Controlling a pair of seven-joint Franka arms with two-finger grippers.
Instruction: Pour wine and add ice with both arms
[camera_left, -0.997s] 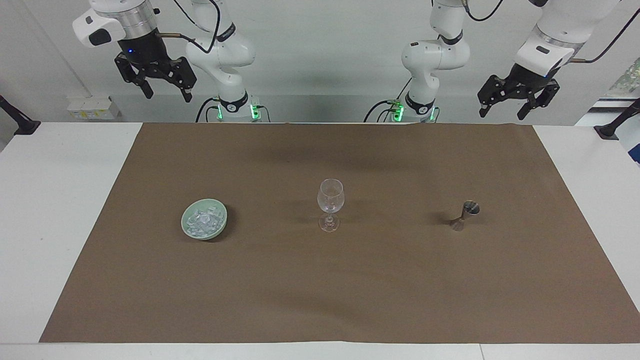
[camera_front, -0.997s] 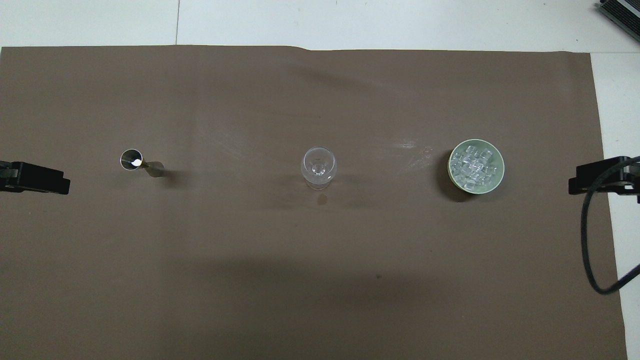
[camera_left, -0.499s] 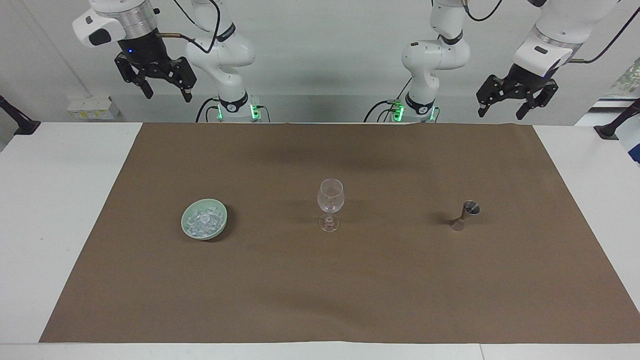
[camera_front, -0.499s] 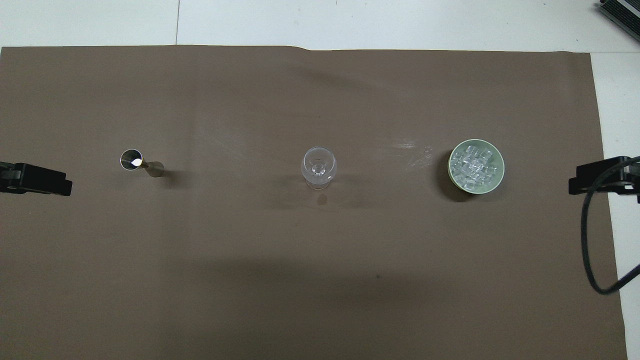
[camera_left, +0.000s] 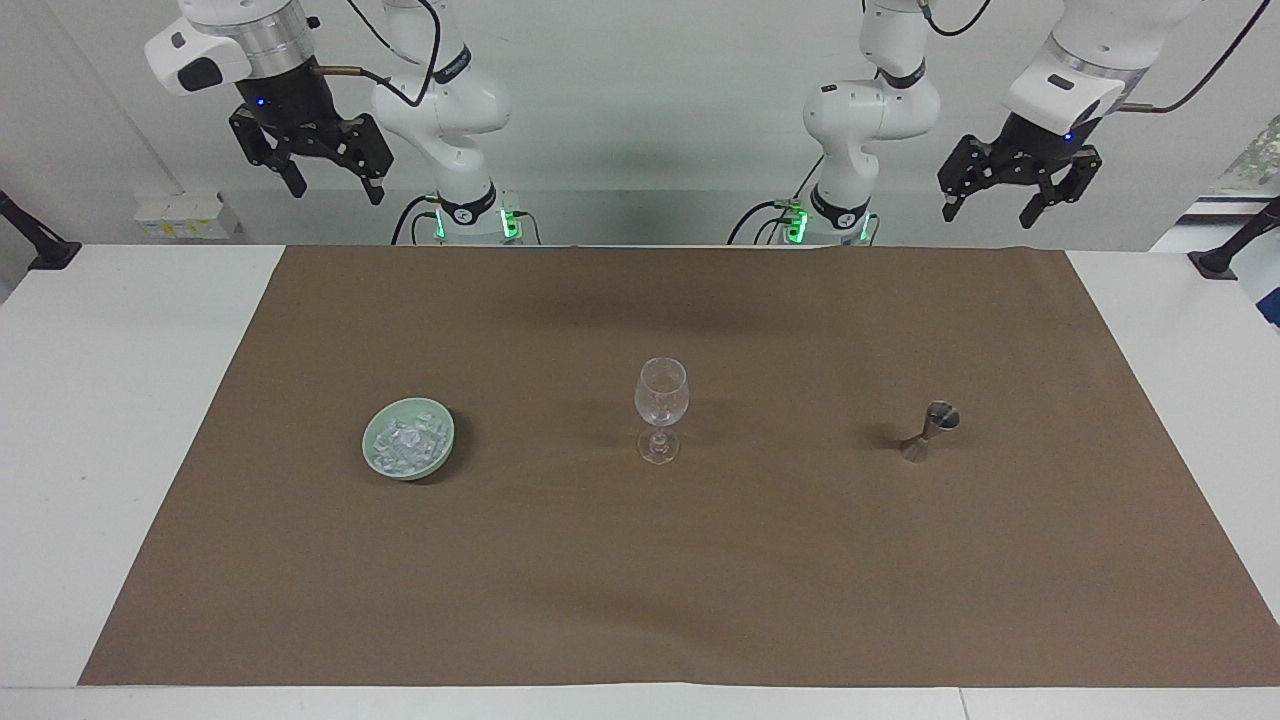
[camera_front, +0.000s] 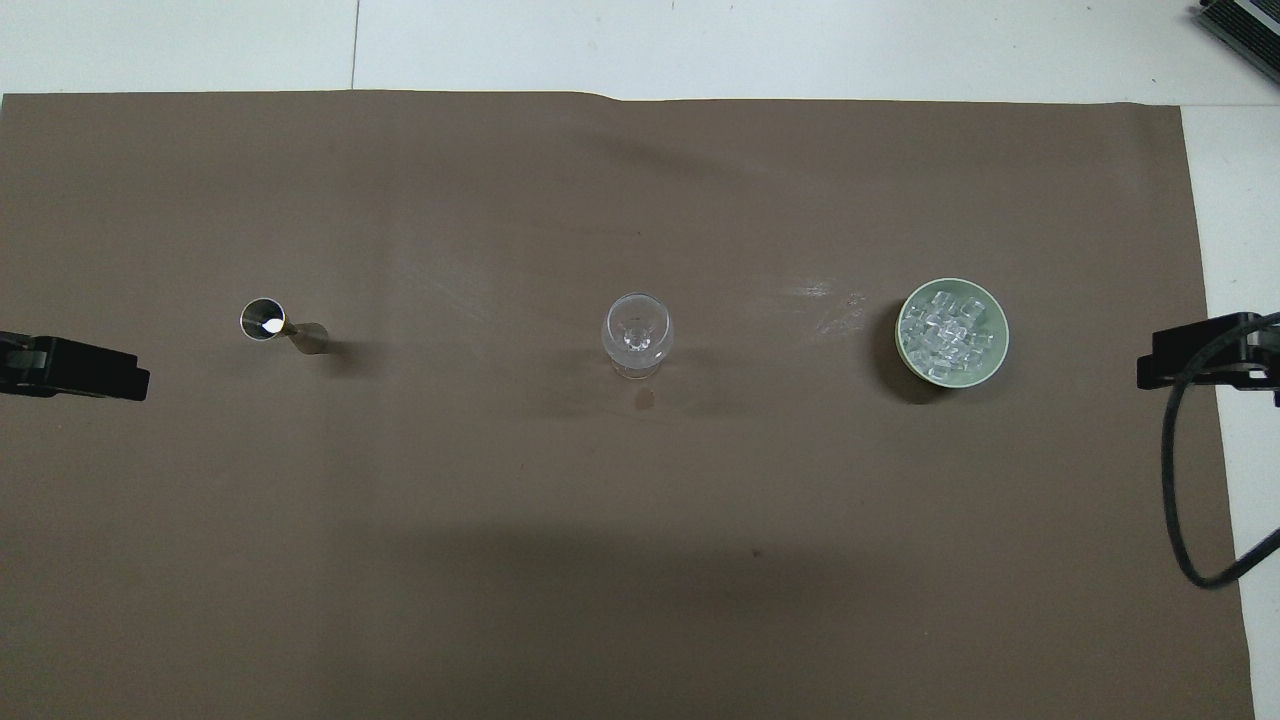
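Note:
An empty clear wine glass (camera_left: 661, 405) stands upright mid-mat; it also shows in the overhead view (camera_front: 637, 333). Ice (camera_left: 404, 442) fills a pale green bowl (camera_left: 440, 452) toward the right arm's end; the ice (camera_front: 948, 330) also shows from above. A small metal jigger (camera_left: 930, 430) stands toward the left arm's end, also seen from above (camera_front: 272, 321). My right gripper (camera_left: 338, 193) hangs open and empty high over the bowl's end of the table. My left gripper (camera_left: 988, 215) is open and empty, high over the jigger's end.
A brown mat (camera_left: 700, 580) covers most of the white table (camera_left: 110, 420). Black clamp mounts sit at both table ends (camera_left: 35, 245). A black cable (camera_front: 1180, 480) loops by the right arm's end.
My left gripper has risen and shifted slightly toward the table's middle. The right arm has barely moved. Glass, bowl and jigger have not moved.

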